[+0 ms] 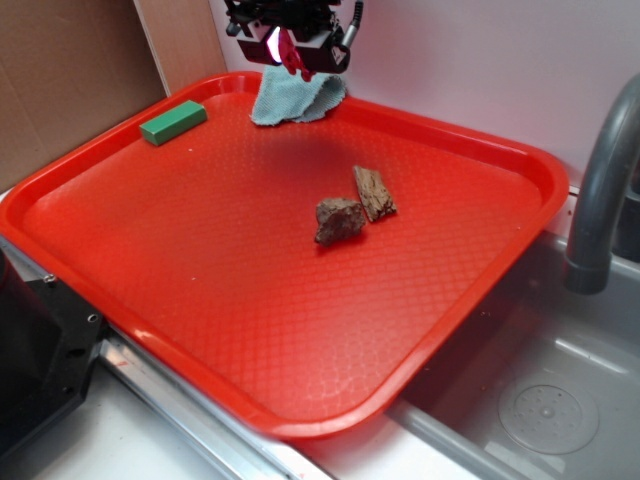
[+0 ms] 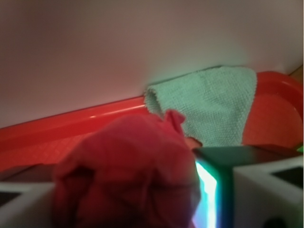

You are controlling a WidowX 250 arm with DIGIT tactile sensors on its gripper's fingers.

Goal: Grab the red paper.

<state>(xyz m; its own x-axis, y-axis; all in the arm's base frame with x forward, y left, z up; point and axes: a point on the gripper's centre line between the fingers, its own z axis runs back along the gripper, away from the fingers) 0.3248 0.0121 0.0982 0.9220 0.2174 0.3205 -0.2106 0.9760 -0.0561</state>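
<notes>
The red paper [image 2: 126, 173] is a dark red crumpled wad held between my fingers; it fills the lower middle of the wrist view. In the exterior view it shows as a small red bit [image 1: 293, 57] hanging from my gripper [image 1: 290, 50], which is raised at the far edge of the red tray [image 1: 250, 330], just above the pale blue-green cloth [image 1: 295, 95]. The gripper [image 2: 128, 190] is shut on the paper. The cloth also lies ahead in the wrist view [image 2: 209, 107].
A green block [image 1: 173, 122] lies at the tray's far left. A brown rock chunk [image 1: 339, 219] and a bark piece [image 1: 374, 192] lie mid-tray. A grey sink [image 1: 540, 400] with a faucet [image 1: 600, 190] is on the right. A wall stands close behind.
</notes>
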